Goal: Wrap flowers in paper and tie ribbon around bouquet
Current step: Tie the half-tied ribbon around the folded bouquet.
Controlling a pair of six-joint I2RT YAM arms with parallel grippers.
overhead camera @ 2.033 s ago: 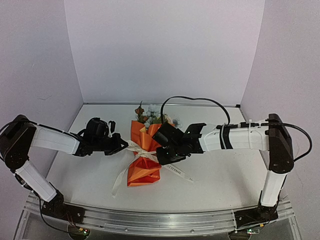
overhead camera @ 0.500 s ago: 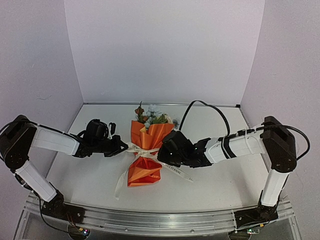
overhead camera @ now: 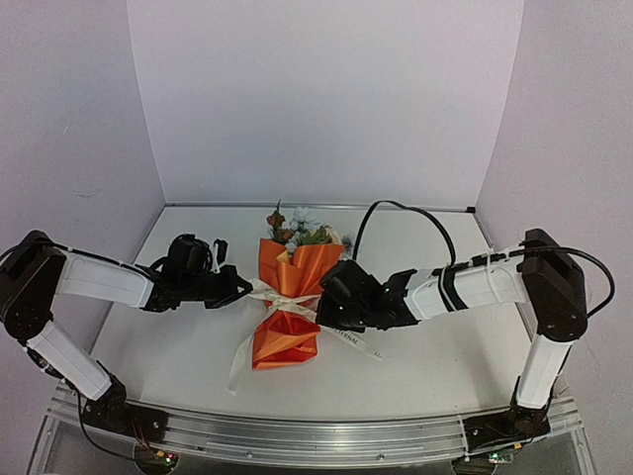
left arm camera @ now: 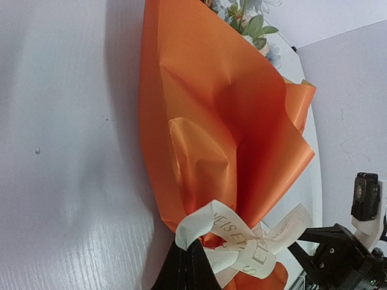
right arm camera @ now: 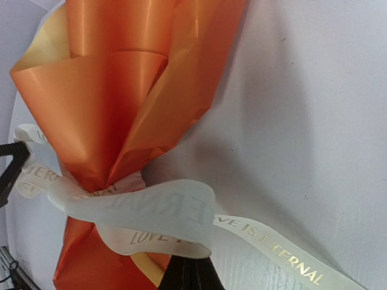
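Note:
The bouquet lies at the table's middle, its orange paper [overhead camera: 287, 332] pinched at the waist by the cream ribbon [overhead camera: 280, 296]. The flowers [overhead camera: 297, 228] poke out at the far end. My left gripper [overhead camera: 245, 288] sits just left of the waist. In the left wrist view it [left arm camera: 188, 244] is shut on a ribbon loop [left arm camera: 208, 225] below the paper [left arm camera: 211, 109]. My right gripper [overhead camera: 326, 309] is at the waist's right side. In the right wrist view it [right arm camera: 192, 261] is shut on another ribbon loop [right arm camera: 169, 211] beside the paper [right arm camera: 121, 78].
One ribbon tail [overhead camera: 237, 358] trails toward the near left, and a lettered tail [right arm camera: 272, 244] runs to the near right. A black cable [overhead camera: 396, 208] arches over the right arm. White walls enclose the table; a metal rail [overhead camera: 316, 437] lines the near edge.
My right gripper has dropped from over the wrap to its right side and closed on a ribbon loop. The left gripper has kept its hold and barely moved.

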